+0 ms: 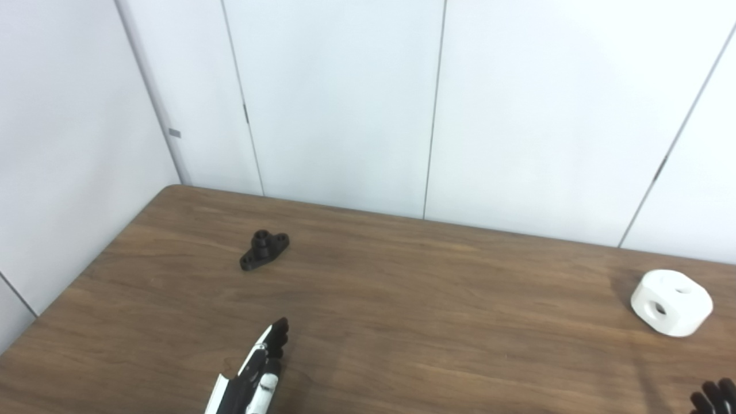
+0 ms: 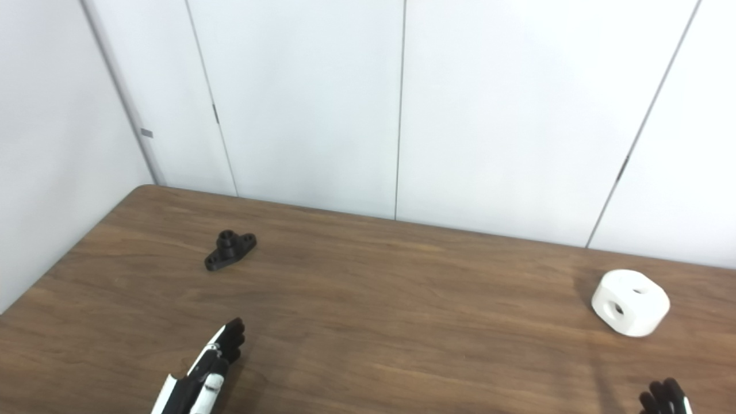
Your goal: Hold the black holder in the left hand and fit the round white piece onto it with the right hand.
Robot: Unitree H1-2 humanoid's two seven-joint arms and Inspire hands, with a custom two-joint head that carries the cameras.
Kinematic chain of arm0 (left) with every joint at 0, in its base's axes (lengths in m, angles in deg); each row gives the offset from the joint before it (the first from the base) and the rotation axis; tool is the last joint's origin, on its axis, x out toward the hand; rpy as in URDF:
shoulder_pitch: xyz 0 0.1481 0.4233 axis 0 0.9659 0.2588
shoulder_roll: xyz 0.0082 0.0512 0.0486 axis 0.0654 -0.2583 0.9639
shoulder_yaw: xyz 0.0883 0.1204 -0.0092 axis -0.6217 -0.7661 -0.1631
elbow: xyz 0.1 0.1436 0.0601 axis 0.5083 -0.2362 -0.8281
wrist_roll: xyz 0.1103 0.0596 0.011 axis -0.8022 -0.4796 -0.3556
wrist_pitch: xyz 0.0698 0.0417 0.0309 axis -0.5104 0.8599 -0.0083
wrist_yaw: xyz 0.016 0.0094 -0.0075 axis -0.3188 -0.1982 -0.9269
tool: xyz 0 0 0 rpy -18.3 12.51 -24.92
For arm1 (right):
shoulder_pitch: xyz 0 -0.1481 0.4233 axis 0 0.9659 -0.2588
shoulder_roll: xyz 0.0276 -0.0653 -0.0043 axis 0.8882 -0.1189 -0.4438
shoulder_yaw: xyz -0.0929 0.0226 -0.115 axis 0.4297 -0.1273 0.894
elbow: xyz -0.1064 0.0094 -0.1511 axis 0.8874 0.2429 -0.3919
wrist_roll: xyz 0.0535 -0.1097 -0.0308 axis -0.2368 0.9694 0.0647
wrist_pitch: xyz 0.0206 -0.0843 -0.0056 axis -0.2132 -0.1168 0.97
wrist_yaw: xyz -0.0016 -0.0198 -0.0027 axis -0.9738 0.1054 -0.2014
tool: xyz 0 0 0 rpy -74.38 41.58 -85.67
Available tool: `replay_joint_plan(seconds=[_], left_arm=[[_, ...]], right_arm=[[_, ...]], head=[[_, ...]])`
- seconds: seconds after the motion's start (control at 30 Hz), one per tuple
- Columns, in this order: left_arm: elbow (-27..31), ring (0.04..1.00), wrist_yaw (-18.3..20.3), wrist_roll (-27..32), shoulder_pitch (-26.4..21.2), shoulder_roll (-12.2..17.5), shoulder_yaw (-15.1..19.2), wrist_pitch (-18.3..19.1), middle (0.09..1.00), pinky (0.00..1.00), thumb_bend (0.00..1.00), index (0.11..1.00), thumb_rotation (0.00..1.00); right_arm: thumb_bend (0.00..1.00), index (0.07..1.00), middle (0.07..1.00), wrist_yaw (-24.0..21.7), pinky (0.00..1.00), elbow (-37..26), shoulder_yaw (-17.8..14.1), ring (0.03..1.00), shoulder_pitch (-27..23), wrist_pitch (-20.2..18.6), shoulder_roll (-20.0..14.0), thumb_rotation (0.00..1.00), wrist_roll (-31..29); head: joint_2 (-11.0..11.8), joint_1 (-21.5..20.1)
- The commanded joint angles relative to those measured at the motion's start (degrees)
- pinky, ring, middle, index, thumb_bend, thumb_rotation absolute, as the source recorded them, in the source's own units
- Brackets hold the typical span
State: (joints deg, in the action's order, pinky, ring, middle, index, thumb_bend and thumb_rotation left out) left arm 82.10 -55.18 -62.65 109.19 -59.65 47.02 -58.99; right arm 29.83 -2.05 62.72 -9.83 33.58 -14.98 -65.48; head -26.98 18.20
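Reaching from six o'clock, the left hand (image 1: 253, 374) holds nothing, its fingers (image 1: 276, 336) extended together; the small black plastic flanged holder (image 1: 264, 249) lies flat toward eleven o'clock on the brown wood-grain desk (image 1: 402, 299). The low flange could skid away. The round white holed piece (image 1: 671, 302) sits at three o'clock; the right hand (image 2: 664, 398) barely shows, so I cannot tell its state.

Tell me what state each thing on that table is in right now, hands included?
black holder: lying flat on the table, untouched.
round white piece: resting on the table, apart from the holder.
left hand: holding nothing, short of the holder.
right hand: only fingertips visible at the picture's edge.
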Motion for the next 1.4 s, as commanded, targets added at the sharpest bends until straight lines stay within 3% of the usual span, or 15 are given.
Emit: replay_joint_plan(seconds=[0.0,0.2,0.33,0.47,0.63,0.77,0.9,1.13,1.23,1.37], left_arm=[[-0.93,0.973,-0.04,-1.02,0.05,-1.95,-0.80,1.27,0.968,0.99,0.46,0.960,0.83],[1.25,0.957,-1.49,-4.26,-0.03,-2.51,-0.70,3.93,0.960,0.94,0.37,0.943,0.68],[6.37,0.943,-1.91,-12.72,-1.47,-1.33,-0.55,9.19,0.951,0.91,0.33,0.939,0.59],[10.15,0.943,-2.02,-15.86,-4.62,-0.14,0.31,12.10,0.956,0.89,0.35,0.929,0.39],[14.11,0.944,-1.51,-17.97,-9.25,1.03,2.27,17.24,0.949,0.90,0.43,0.922,0.26],[16.00,0.953,-0.76,-19.50,-12.76,1.96,4.27,21.93,0.955,0.92,0.50,0.922,0.30],[16.64,0.956,-0.30,-28.85,-15.40,4.40,5.01,25.85,0.955,0.93,0.60,0.922,0.39],[12.10,0.982,-2.87,-39.41,-19.52,8.76,5.62,25.33,0.940,0.93,0.72,0.897,0.41],[9.94,0.981,-2.78,-43.83,-21.88,10.40,5.71,26.70,0.936,0.99,0.76,0.887,0.47],[7.68,0.986,-2.47,-46.36,-24.20,11.72,6.22,27.90,0.937,1.00,0.80,0.876,0.51]], right_arm=[[0.58,0.991,0.975,0.00,1.00,4.76,-0.12,0.970,0.16,-0.75,0.43,1.00,0.61],[0.62,0.909,0.882,0.31,0.92,4.70,-0.07,0.880,0.19,-1.23,0.68,1.00,0.73],[0.65,0.878,0.864,0.62,0.84,3.90,0.01,0.854,0.34,-1.89,0.94,0.97,0.82],[0.68,0.892,0.893,0.82,0.91,4.65,0.03,0.891,0.16,-0.99,1.22,0.98,1.37],[0.69,0.925,0.925,0.85,0.96,4.50,0.18,0.926,0.13,-0.88,1.68,0.99,1.50],[0.69,0.950,0.942,-0.12,0.99,4.73,0.73,0.943,-0.10,-0.67,1.29,1.00,0.88],[0.70,0.975,0.961,-0.57,1.00,4.76,1.04,0.964,-0.17,-1.26,0.72,1.00,0.70],[0.71,0.979,0.968,-0.22,1.00,4.87,1.04,0.964,-0.25,-1.98,1.00,1.00,1.40],[0.71,0.981,0.971,-0.20,1.00,4.92,1.08,0.967,-0.23,-2.05,1.11,1.00,1.56],[0.72,0.983,0.972,-0.10,1.00,5.01,1.17,0.968,-0.31,-2.08,1.29,0.99,1.50]], head=[[-0.17,-0.07],[-0.22,-0.48],[-0.46,-1.28],[-0.46,-1.74],[-0.45,-2.08],[-0.47,-2.36],[-0.48,-2.43],[-0.55,-2.67],[-0.68,-2.75],[-0.86,-2.86]])
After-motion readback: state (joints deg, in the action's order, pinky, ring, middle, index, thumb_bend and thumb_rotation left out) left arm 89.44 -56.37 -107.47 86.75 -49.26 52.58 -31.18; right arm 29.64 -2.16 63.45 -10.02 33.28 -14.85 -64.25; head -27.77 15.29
